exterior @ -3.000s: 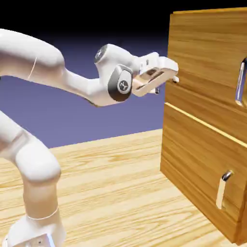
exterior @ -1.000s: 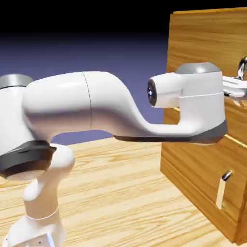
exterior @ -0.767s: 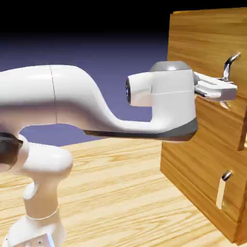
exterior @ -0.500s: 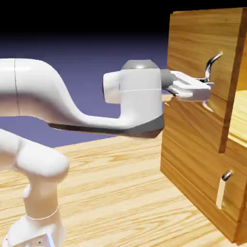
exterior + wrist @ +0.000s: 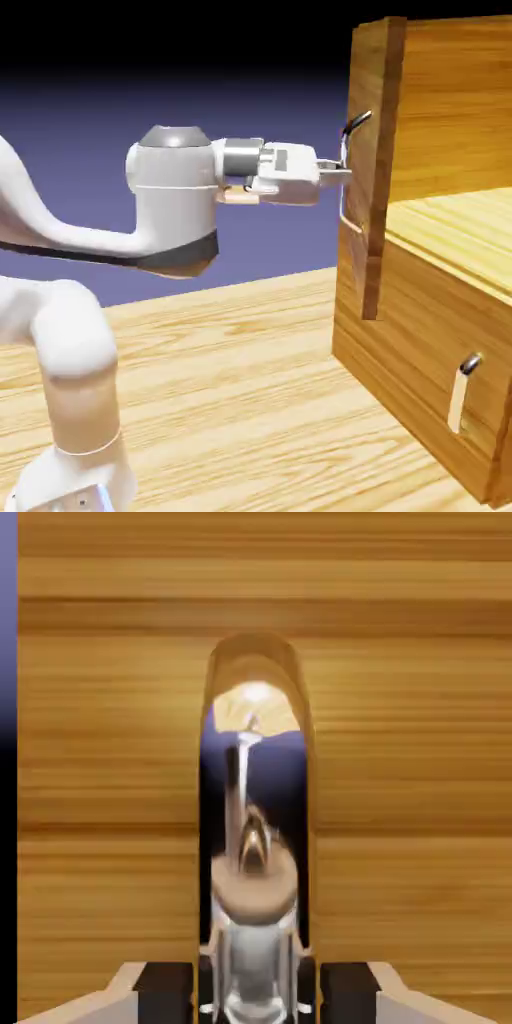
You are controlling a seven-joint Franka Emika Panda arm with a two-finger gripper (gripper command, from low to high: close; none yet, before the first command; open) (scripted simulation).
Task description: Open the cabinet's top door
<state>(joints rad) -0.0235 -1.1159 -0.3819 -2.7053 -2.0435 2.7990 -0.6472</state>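
The top door stands partly open.

The hand [image 5: 335, 175] pinches the shiny handle [image 5: 352, 132] of the top door [image 5: 378, 150], swung out from the cabinet [image 5: 440, 330] on the counter [image 5: 230, 390].

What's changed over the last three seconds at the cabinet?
The gripper left the cabinet's corner, closed on the top door's curved handle and pulled toward the exterior view's left. The door swung from flush to edge-on, baring the inside shelf. The lower panel and its stubby handle stayed put.
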